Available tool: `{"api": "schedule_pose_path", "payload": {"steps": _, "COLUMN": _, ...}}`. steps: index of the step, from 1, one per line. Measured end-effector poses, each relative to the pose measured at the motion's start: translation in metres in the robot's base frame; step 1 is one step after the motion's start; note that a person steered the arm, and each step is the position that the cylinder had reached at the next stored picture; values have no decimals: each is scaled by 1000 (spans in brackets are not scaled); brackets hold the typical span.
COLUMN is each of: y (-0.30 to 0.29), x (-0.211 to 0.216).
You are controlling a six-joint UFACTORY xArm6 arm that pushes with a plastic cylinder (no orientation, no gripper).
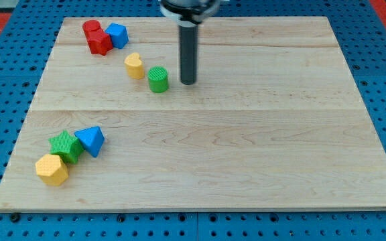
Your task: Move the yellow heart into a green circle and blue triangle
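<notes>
Camera view: my tip [188, 82] just right of green circle [157, 79].

We see our tip [188, 82] resting just right of the green circle block [157, 79], with the yellow heart block [135, 65] near its left on the wooden board [246, 154].

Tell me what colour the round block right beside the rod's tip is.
Green: the green circle, just left of my tip, camera view.

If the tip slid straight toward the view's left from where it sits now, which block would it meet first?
Most likely the green circle, just left of my tip with a small gap between them. The yellow heart lies beyond it, farther left and slightly higher, though depth is hard to judge.
</notes>
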State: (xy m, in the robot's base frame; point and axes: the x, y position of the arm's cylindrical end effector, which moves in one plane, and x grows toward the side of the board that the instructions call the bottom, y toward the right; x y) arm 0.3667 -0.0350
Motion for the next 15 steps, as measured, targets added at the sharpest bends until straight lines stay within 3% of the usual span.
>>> {"api": "schedule_pose_path", "payload": {"steps": 1, "y": -54, "x": -6}}
{"api": "schedule_pose_path", "payload": {"steps": 2, "y": -103, "x": 16}}
{"api": "schedule_pose_path", "payload": {"steps": 4, "y": -126, "x": 96}}
{"api": "schedule_pose_path", "payload": {"steps": 6, "y": -144, "x": 42}}
{"api": "schedule_pose_path", "payload": {"steps": 7, "y": -175, "x": 50}}
{"api": "schedule_pose_path", "payload": {"steps": 8, "y": -174, "x": 93}}
{"api": "schedule_pose_path", "payload": {"steps": 9, "y": -148, "x": 92}}
{"api": "schedule_pose_path", "payload": {"steps": 10, "y": -81, "x": 79}}
{"api": "schedule_pose_path", "payload": {"steps": 11, "y": -11, "x": 31}}
{"api": "schedule_pose_path", "payload": {"steps": 12, "y": -17, "x": -33}}
{"api": "schedule_pose_path", "payload": {"steps": 13, "y": -49, "x": -66}}
{"api": "schedule_pose_path", "payload": {"steps": 15, "y": -102, "x": 15}}
